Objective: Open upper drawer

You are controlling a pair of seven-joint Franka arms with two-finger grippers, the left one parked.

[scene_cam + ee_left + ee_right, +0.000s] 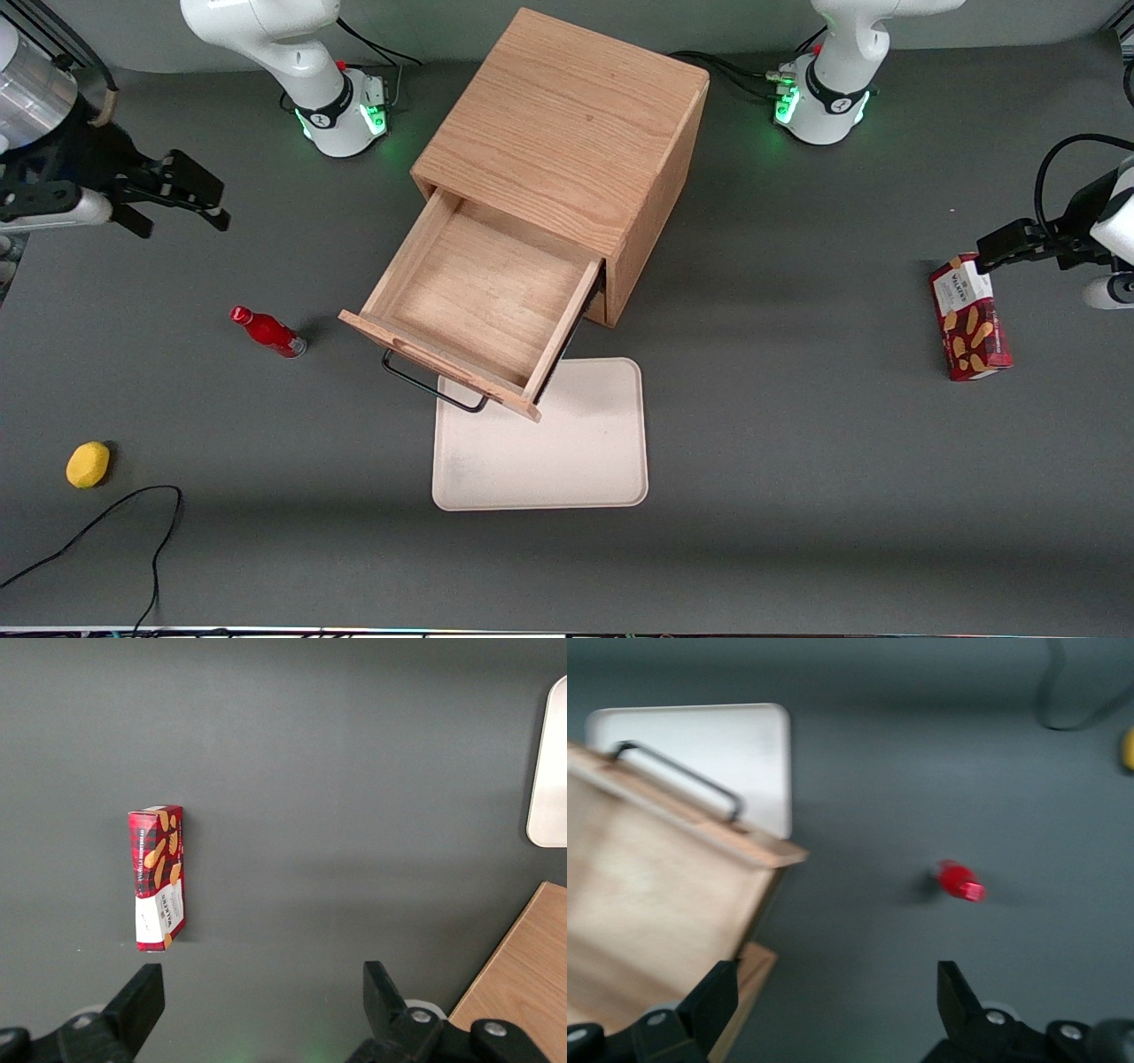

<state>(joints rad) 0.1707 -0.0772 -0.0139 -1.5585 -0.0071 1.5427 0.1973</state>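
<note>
1. Oak cube cabinet (567, 124): stands mid-table, its front turned toward the front camera and slightly toward the working arm's end.
2. Cream tray (549, 452): lies flat on the table in front of the cabinet, nearer the front camera, partly under the drawer's overhang.
3. Upper drawer (483, 297): topmost drawer, drawn well out of the cabinet and empty. Its travel axis runs from the cabinet toward the front camera; the front panel's long axis lies crosswise to that. Judged rigid, light wood, sliding freely rather than fragile. The task looks essentially complete.
4. Black wire handle (431, 387): thin bar along the drawer's front panel, standing clear of the wood; the natural place to take hold, hooked or pinched at mid-length, pulling along the travel axis.
5. Gripper (177, 197): hangs above the table at the working arm's end, well apart from the drawer, fingers spread and holding nothing.
6. Red bottle (267, 331): stands upright between gripper and drawer.
</note>
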